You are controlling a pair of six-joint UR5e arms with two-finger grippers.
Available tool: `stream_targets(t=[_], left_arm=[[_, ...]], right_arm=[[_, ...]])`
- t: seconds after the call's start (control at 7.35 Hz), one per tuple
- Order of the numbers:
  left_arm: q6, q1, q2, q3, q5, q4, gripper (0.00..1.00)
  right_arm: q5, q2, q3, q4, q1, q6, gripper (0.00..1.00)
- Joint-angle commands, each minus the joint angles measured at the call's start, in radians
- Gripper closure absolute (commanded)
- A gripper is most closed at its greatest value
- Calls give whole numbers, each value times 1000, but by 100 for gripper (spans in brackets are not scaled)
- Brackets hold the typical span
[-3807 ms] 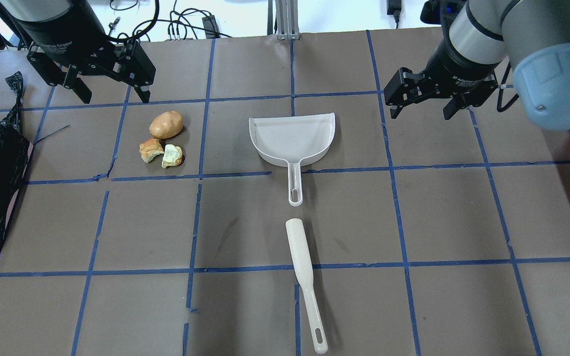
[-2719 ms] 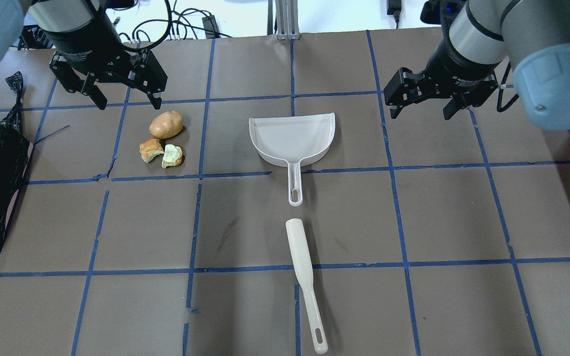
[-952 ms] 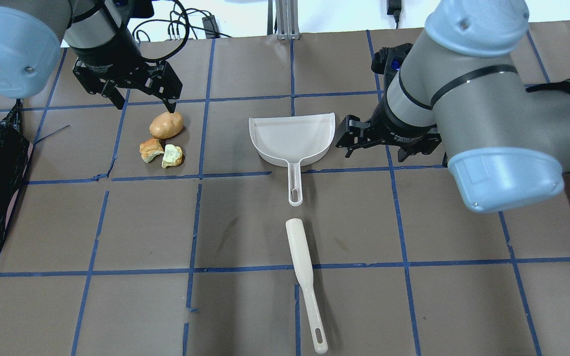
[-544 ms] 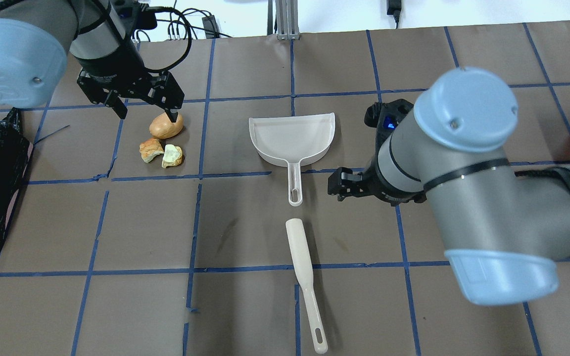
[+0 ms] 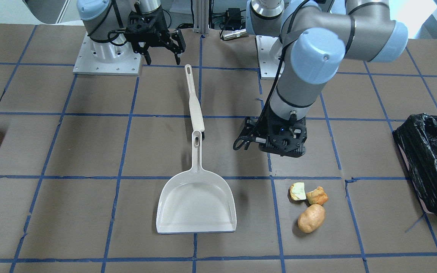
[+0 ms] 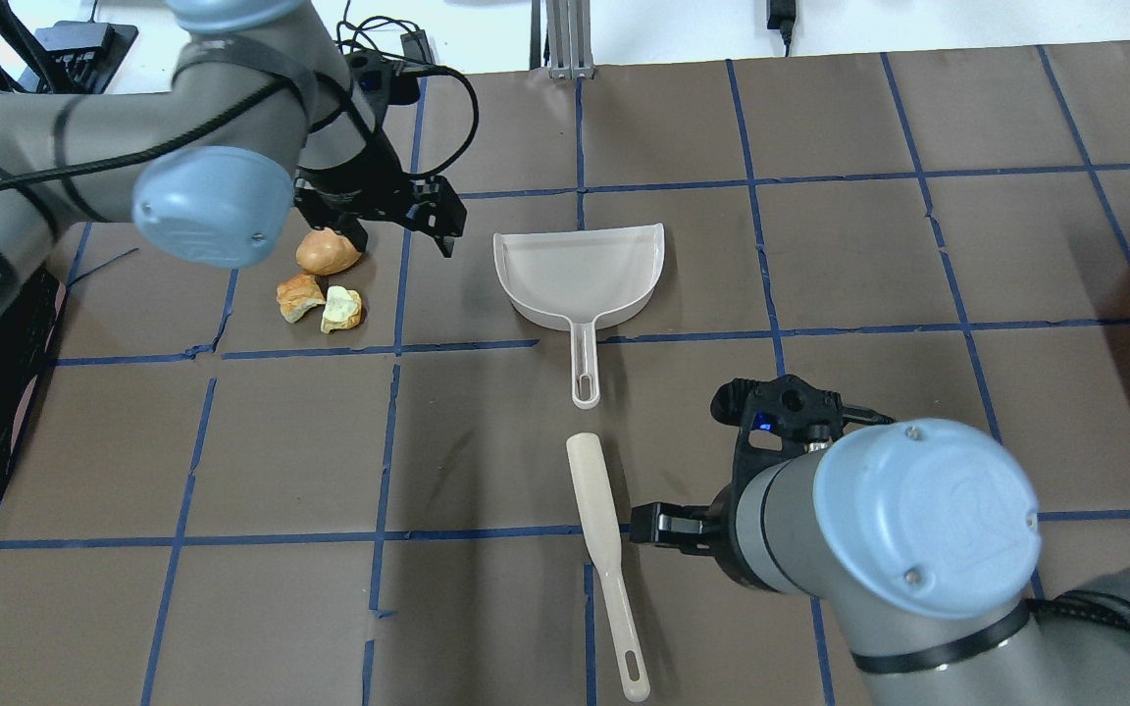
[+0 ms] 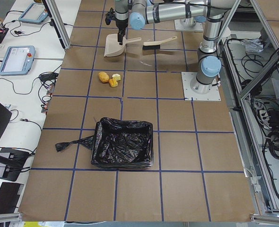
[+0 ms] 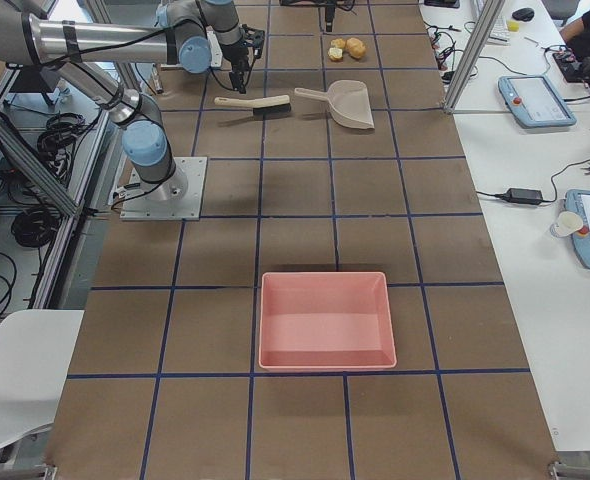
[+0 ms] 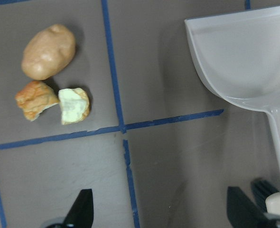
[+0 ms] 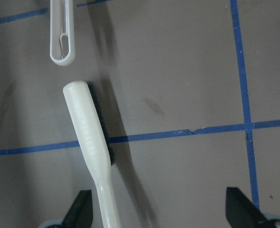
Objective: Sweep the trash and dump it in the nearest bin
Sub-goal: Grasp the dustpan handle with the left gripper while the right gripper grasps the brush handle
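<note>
Left pincer (image 6: 404, 245) beside trash (image 6: 327, 252): tan, orange-brown, pale yellow-green lumps

Open bench (image 6: 447, 304) runs between the trash lumps (image 6: 328, 253) and the dustpan (image 6: 580, 275), with the left end effector (image 6: 404, 243) hanging over that lane. The brush (image 6: 596, 510) lies end to end with the dustpan's handle, a slim gap between.

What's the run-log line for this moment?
left gripper: open, between trash and dustpan | right gripper: open, over brush handle | trash: three lumps, unswept | dustpan, brush: ungrasped
</note>
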Motion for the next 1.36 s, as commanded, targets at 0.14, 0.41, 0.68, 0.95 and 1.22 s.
stream_targets(t=[0.14, 0.41, 0.68, 0.95, 1.22], left_arm=[[-197, -162, -110, -21, 30, 124, 0], [-263, -221, -120, -64, 30, 202, 2], [-289, -258, -148, -84, 30, 247, 2], [-286, -280, -156, -122, 24, 264, 2], [-330, -294, -150, -159, 21, 301, 2]], right_arm=[[-5, 67, 42, -153, 84, 73, 0], [-44, 153, 43, -208, 107, 83, 0], [-110, 185, 43, -215, 197, 146, 0], [-109, 241, 45, -265, 225, 151, 0], [-112, 265, 45, -302, 270, 145, 0]])
